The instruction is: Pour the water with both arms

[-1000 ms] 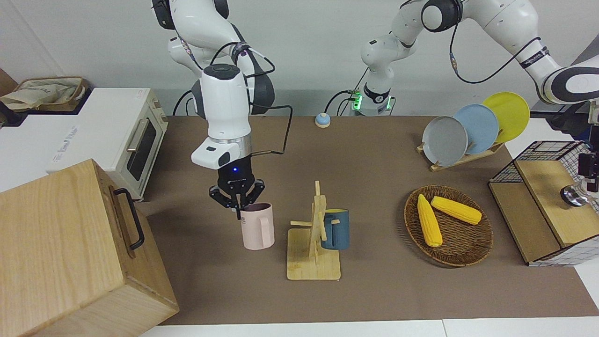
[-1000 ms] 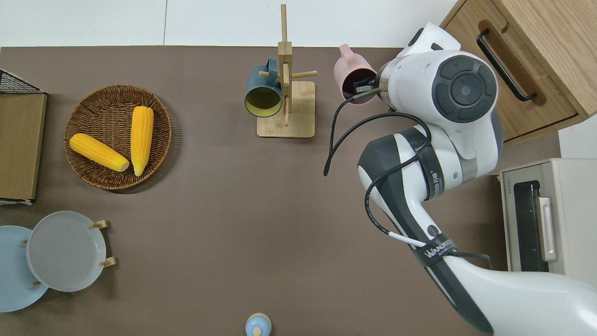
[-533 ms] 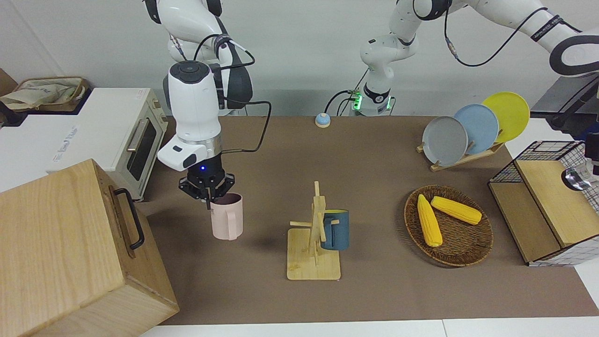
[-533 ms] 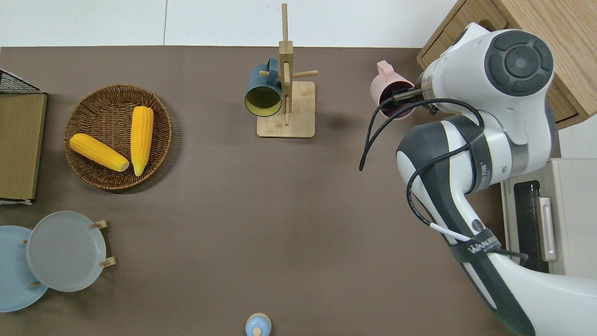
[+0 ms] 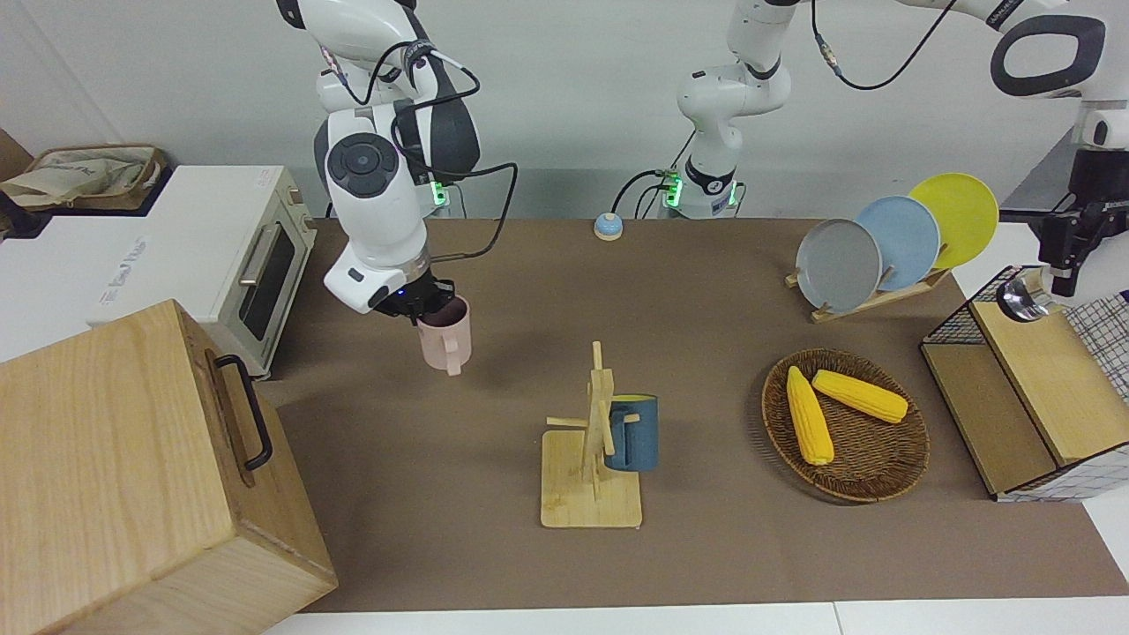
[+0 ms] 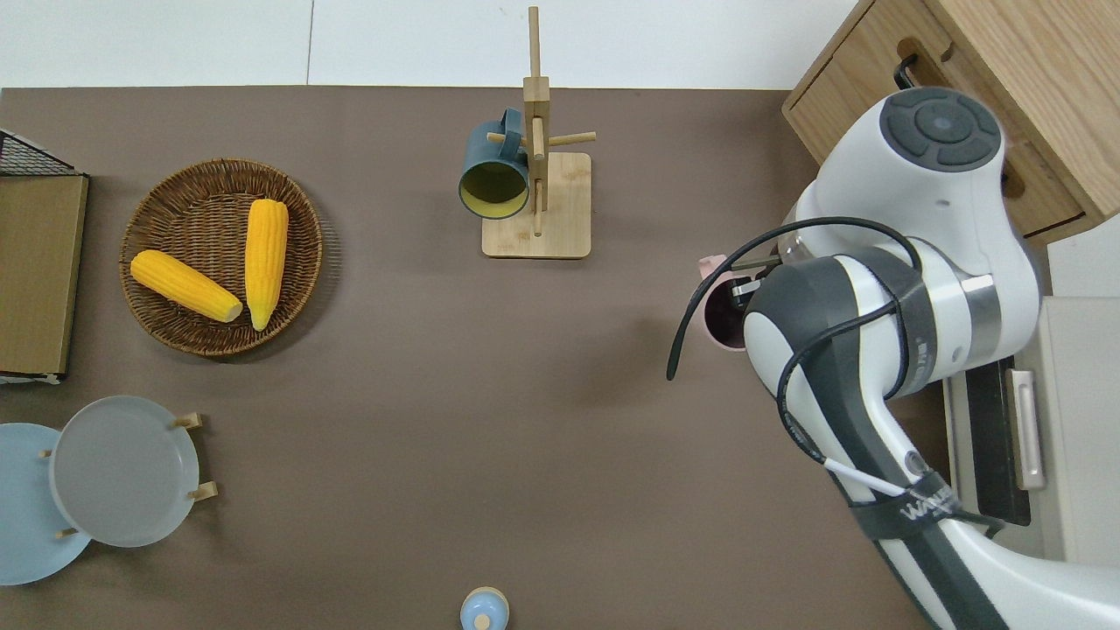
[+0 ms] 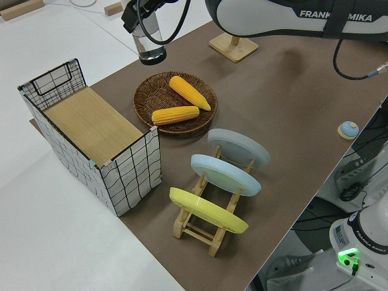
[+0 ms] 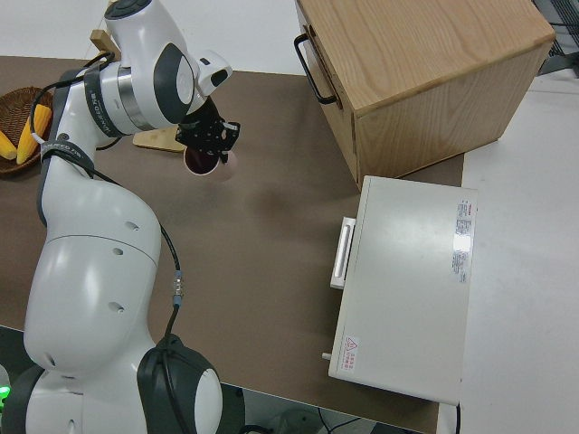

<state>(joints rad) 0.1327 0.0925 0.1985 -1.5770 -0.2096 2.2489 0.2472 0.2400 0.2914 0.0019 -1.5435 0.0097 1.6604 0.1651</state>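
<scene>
While the right gripper (image 5: 422,310) carries a pink mug (image 5: 444,339) upright by its rim, fingers closed on it, above the counter (image 6: 420,367), the left gripper (image 5: 1063,250) holds a glass (image 7: 149,43) of water at the opposite end, over the wire crate (image 7: 91,133).

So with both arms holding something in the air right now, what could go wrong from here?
The right gripper holds the pink mug by its rim only, up off the table; such a small grip might let it swing or slip. The left gripper carries a clear glass that hangs over the table's edge by the wicker basket of corn; a drop there could break it. The two vessels are at opposite ends of the table, so pouring needs careful alignment.
</scene>
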